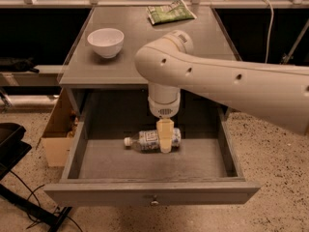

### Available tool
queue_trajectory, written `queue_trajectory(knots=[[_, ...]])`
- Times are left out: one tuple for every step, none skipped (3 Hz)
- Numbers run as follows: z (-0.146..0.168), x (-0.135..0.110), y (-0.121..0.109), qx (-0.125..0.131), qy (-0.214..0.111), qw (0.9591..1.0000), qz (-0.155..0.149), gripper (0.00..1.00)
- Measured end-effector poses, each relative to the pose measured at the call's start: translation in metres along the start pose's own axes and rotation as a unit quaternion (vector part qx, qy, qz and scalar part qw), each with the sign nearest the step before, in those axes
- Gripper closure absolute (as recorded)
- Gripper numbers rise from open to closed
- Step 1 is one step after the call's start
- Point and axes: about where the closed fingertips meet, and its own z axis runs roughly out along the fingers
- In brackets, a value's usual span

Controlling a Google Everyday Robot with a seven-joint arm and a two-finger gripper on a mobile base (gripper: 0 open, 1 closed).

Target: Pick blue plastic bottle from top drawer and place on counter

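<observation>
Your claw [165, 138] hangs inside the top drawer [145, 193], directly over the blue plastic bottle [146, 140], which lies flat with its cap toward 9 o'clock. You cannot tell whether the claw grips it. The counter [145, 57] sits at 12 o'clock.

I can read nothing on the blue plastic bottle [146, 140] or green packet [170, 12]. My gripper [165, 148] hangs over the bottle.

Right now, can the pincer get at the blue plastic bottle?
Probably yes: the top drawer stands open, and the pincer hangs directly over the blue plastic bottle lying inside it.
</observation>
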Motion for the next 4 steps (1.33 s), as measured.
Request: queue_trajectory(knots=[[0.026, -0.019, -0.005, -0.008, 0.018, 0.9998, 0.005, 0.00], [0.046, -0.029, -0.008, -0.007, 0.016, 0.9991, 0.038, 0.00], [0.064, -0.037, -0.011, -0.002, 0.007, 0.9979, 0.065, 0.00], [0.087, -0.039, -0.011, 0.006, 0.005, 0.9976, 0.068, 0.00]])
